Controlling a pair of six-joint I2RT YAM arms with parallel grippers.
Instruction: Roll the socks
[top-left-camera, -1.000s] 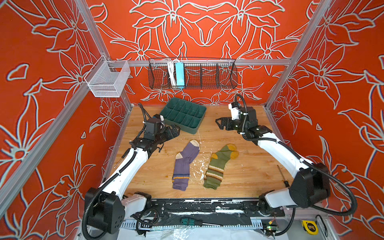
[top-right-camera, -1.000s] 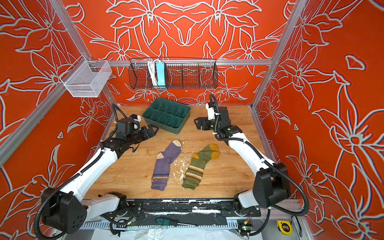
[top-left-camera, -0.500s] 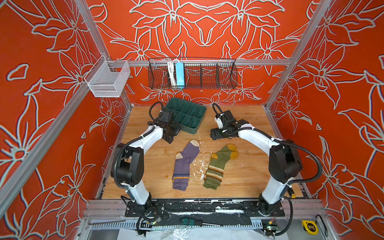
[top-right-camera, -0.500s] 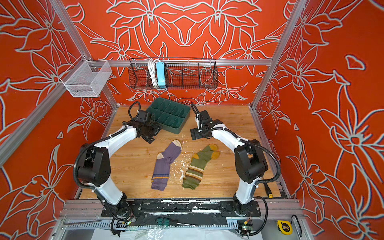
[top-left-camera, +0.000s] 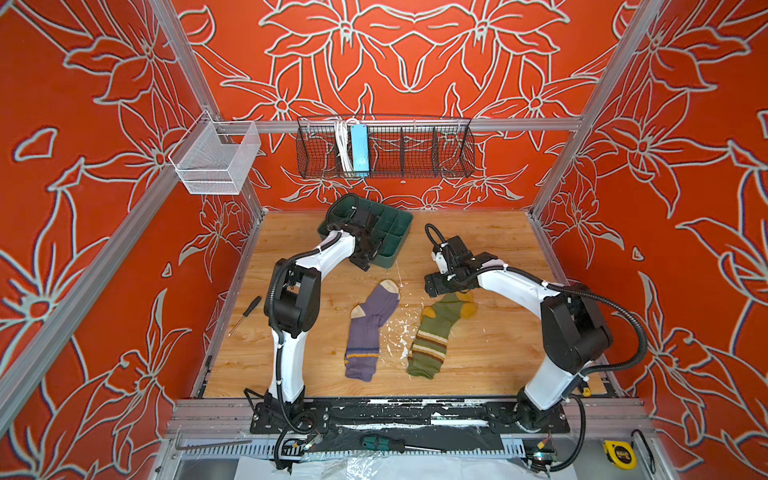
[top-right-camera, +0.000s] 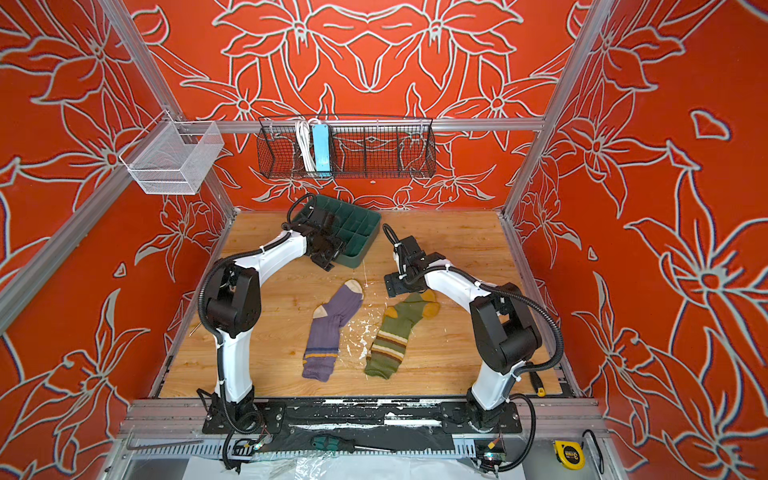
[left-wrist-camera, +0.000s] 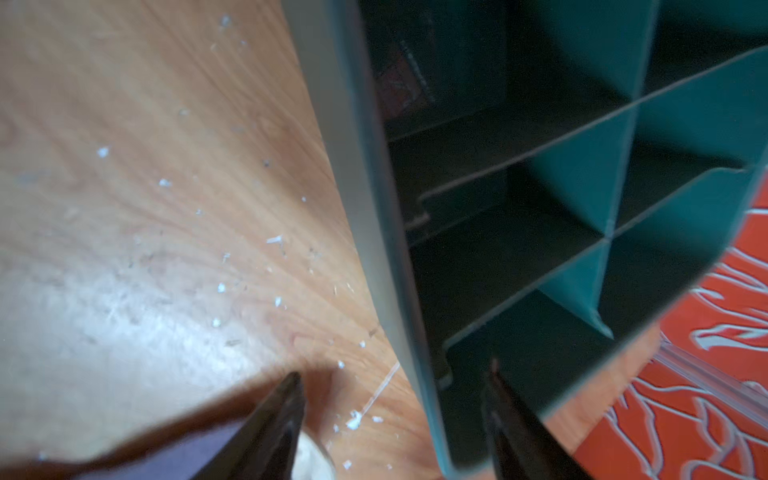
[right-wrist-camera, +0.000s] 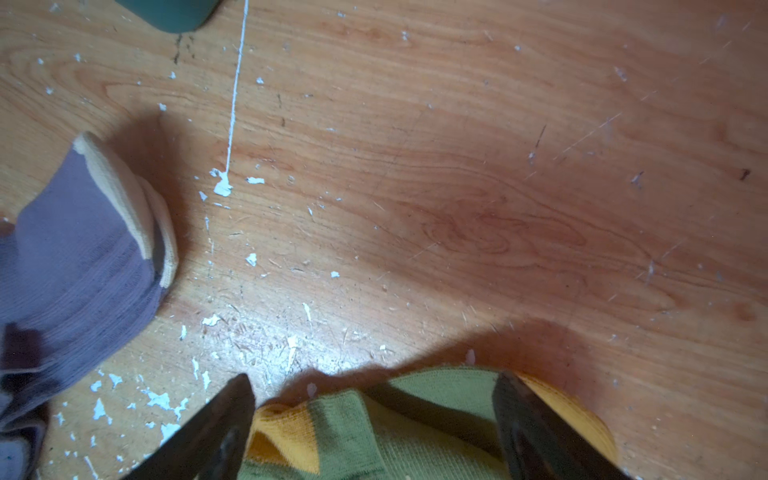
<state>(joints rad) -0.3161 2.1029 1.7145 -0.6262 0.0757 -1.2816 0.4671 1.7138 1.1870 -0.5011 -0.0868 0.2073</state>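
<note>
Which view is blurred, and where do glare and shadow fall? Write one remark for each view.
Left wrist view: smeared by motion blur, the green tray soft, pale glare on the table. Right wrist view: sharper, grain crisp, shadows beside the purple sock and the olive sock. Both top views: evenly lit, sharp, colour fringing on the wall pattern near the edges.

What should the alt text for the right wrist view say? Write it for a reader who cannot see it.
The open right gripper hangs over the mustard-toed end of the olive green sock, its jaws either side. The cream-toed purple sock lies nearby on the scuffed, white-flecked wooden table.
</note>
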